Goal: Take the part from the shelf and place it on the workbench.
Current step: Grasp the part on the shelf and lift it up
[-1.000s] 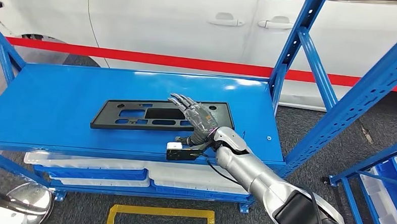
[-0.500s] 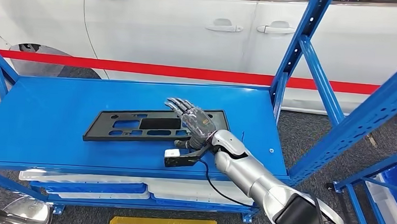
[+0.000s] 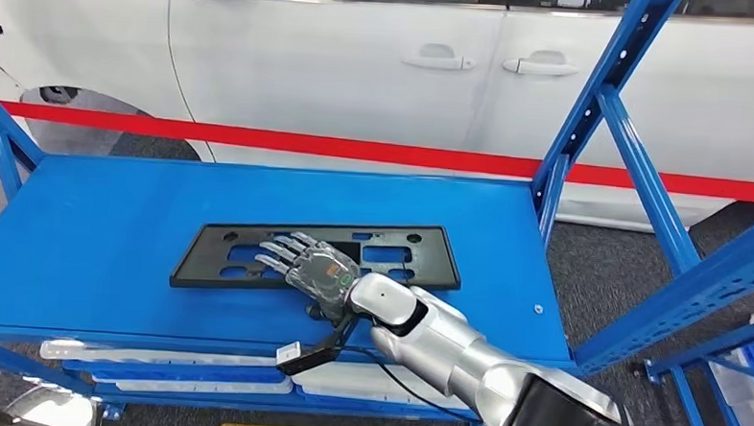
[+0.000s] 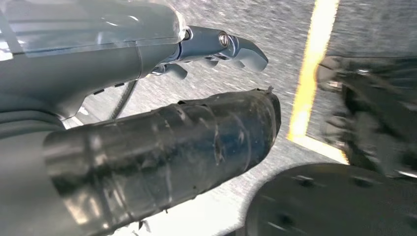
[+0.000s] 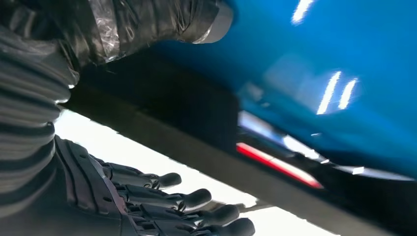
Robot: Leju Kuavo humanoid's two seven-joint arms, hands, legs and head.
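Nearest: silver right arm [image 3: 444,343] reaches in over the front edge of the glossy blue metal shelf deck [image 3: 94,220]. A small black-and-white wrist camera [image 3: 295,356] hangs under the wrist, just off that front edge.

Right hand [image 3: 308,265]: fingers straight and spread apart, laid over the near long edge of the part, left of its middle. Nothing clasped; whether the fingers touch the part, cannot tell.

Left hand [image 4: 147,98]: hanging low over grey speckled floor with a yellow tape line [image 4: 307,73]; holds nothing, fingers apart.

Flat black rectangular plastic plate with cut-out slots [image 3: 390,257]: lying flat on the deck, roughly central, long side parallel to the front edge.

Right of the deck: blue perforated steel uprights [image 3: 599,98].

Beyond the back edge: red barrier tape [image 3: 357,150], then a white car's doors [image 3: 360,68].
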